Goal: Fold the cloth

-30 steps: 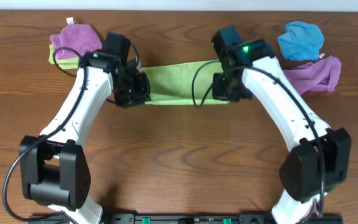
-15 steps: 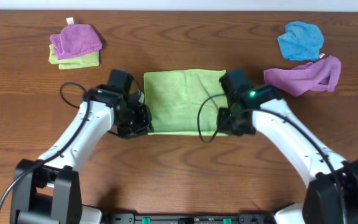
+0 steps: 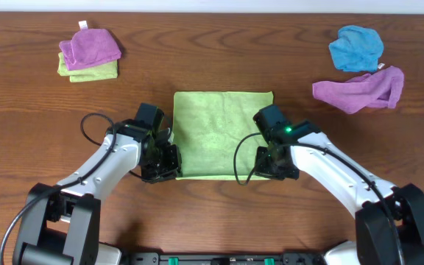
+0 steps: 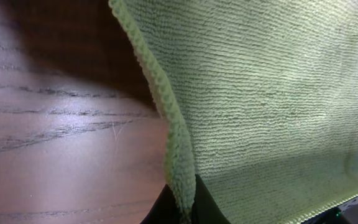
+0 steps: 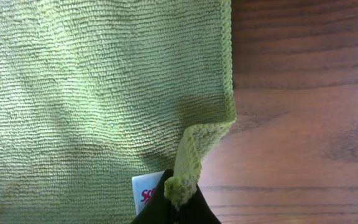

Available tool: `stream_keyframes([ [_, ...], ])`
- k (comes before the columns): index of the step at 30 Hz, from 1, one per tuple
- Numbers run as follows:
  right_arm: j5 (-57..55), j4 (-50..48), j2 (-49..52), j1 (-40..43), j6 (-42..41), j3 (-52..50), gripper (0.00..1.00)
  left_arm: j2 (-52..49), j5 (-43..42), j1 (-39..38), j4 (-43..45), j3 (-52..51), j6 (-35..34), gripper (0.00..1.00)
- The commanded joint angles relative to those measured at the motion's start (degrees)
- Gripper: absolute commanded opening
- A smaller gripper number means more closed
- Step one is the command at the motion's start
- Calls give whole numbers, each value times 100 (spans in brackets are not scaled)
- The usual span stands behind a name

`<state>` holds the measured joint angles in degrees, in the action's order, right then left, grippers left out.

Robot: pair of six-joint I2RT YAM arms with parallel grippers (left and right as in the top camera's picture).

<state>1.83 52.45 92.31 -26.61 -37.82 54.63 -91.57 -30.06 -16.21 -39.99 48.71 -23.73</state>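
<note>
The lime-green cloth [image 3: 219,132] lies spread in the middle of the table, its near edge held up at both corners. My left gripper [image 3: 169,165] is shut on the near left corner; in the left wrist view the hem [image 4: 178,162] runs down into the closed black jaws. My right gripper [image 3: 265,165] is shut on the near right corner; in the right wrist view the folded corner [image 5: 188,165] is pinched between the jaws, with the white tag [image 5: 145,190] beside it.
A purple cloth on a green one [image 3: 88,53] lies at the far left. A bright blue cloth [image 3: 355,47] and a purple cloth [image 3: 363,88] lie at the far right. The wooden table [image 3: 219,213] shows between the arms.
Both grippers have pulled the cloth's edge toward the table's front, from a narrow strip at the back to a wide spread sheet. The arms have drawn in and lower.
</note>
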Motion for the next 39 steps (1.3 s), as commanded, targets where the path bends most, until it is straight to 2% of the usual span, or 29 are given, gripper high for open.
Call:
stream_keyframes([
  [1,-927,173,-28,66,-164,-120,1,-17,667,107,-63,-90,170,6],
  [7,-1040,28,-28,66,-205,-459,1,-17,966,107,-35,-175,197,6],
  [15,-1021,-107,-175,66,-286,-684,1,-15,894,107,105,-420,175,6],
  [22,-1351,-240,-820,81,-393,-680,1,-11,883,133,391,-328,-472,6],
  [30,-1683,-1224,-1095,81,-393,-675,1,-13,1108,133,988,197,-1261,6],
  [39,-2151,-2347,-1056,267,-319,-673,2,-15,1707,162,1694,509,-1475,6],
])
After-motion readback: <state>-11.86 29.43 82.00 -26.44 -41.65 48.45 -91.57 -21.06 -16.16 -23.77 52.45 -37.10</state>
